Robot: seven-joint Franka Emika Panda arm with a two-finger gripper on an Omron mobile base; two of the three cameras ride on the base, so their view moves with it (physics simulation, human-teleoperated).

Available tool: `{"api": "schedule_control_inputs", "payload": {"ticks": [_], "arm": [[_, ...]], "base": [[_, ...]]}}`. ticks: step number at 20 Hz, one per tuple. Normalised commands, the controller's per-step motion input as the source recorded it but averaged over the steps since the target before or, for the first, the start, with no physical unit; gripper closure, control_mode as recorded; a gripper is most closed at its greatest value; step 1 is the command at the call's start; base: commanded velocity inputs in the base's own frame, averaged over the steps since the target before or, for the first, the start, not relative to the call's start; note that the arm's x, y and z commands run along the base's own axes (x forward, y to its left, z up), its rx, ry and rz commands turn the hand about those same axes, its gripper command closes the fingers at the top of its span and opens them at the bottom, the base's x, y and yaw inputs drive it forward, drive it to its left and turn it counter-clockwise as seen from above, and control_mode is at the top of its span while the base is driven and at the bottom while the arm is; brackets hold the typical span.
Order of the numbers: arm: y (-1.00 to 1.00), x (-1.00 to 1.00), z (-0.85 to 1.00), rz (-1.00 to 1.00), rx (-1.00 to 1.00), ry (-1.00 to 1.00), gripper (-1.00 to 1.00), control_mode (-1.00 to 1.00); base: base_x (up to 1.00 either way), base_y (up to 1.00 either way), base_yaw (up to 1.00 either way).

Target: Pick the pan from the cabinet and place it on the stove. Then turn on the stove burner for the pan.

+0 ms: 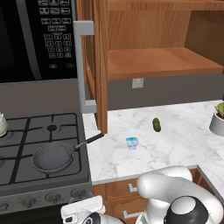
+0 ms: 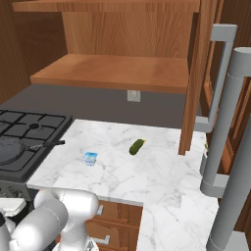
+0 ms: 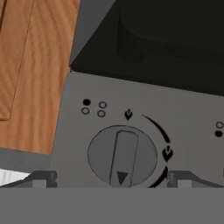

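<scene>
The dark-grey pan (image 1: 53,156) (image 2: 9,149) sits on the stove's (image 1: 22,133) front right grate, its black handle pointing right over the marble counter. The burner under it is hidden by the pan. The wooden cabinet (image 1: 162,61) stands with its door (image 1: 99,65) swung open and its shelf bare. My gripper (image 3: 116,179) is low at the stove's front panel, open, with one fingertip (image 3: 43,178) on each side of a round grey knob (image 3: 122,155) and neither touching it. The knob's pointer aims toward the bottom of the hand view.
A green pickle (image 1: 156,124) and a small blue-and-white cup (image 1: 132,142) lie on the counter (image 1: 175,144). A potted plant (image 1: 217,120) stands at the right edge, a white kettle (image 1: 2,124) at the stove's left, a black microwave (image 1: 35,39) above.
</scene>
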Motion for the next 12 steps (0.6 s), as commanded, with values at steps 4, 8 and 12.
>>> {"api": "schedule_control_inputs", "payload": {"ticks": [4, 8, 12], "arm": [[0.11, 0.09, -0.08, 0.00, 0.00, 0.05, -1.00, -1.00], [0.09, 0.06, -0.08, 0.00, 0.00, 0.05, -1.00, -1.00], [0.03, 0.04, -0.05, 0.00, 0.00, 0.03, -1.00, -1.00]], "base": [[0.00, 0.00, 0.00], [0.00, 0.00, 0.00], [0.00, 0.00, 0.00]]}}
